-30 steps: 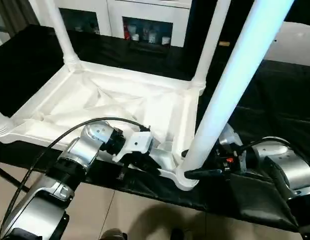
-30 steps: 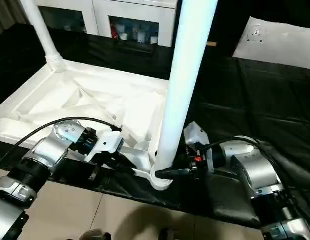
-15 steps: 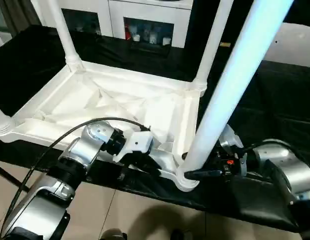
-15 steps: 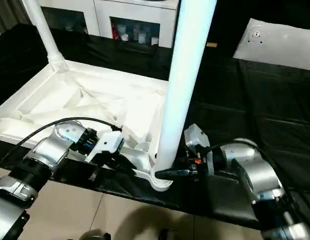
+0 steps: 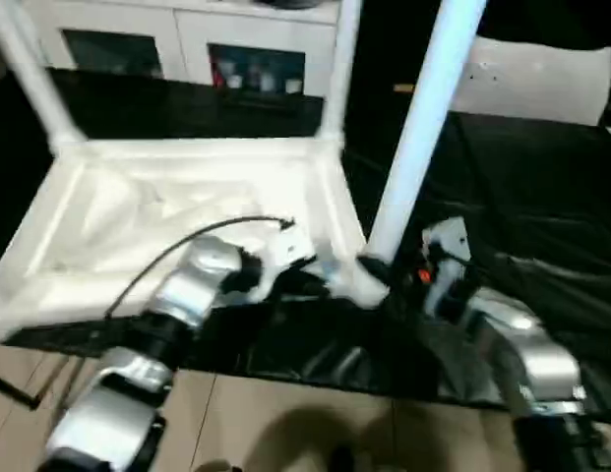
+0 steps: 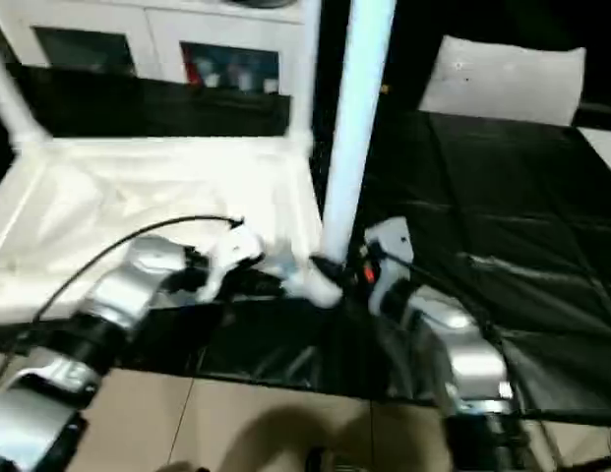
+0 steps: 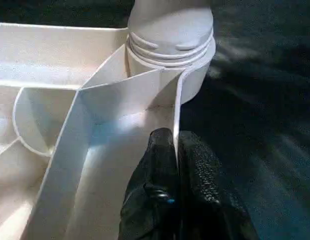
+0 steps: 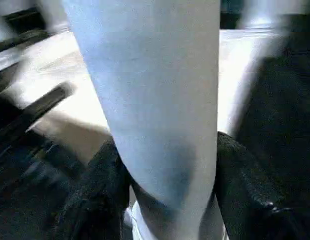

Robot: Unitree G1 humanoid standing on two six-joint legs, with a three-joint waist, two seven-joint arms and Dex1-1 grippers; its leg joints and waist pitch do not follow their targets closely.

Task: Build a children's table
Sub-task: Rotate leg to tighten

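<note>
We pinch the rim of the upturned table top (image 5: 187,187) tight in our left gripper (image 7: 175,145) to steady it on the black cloth (image 5: 521,187), while our right gripper (image 8: 167,195), half spread, hugs the near leg (image 5: 413,147) just above its corner socket (image 5: 359,285) to seat it upright.

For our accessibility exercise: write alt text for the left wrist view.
The left gripper is shut on the thin white rim of the upturned table, just below a corner socket holding a leg. Black cloth lies beside it.
</note>
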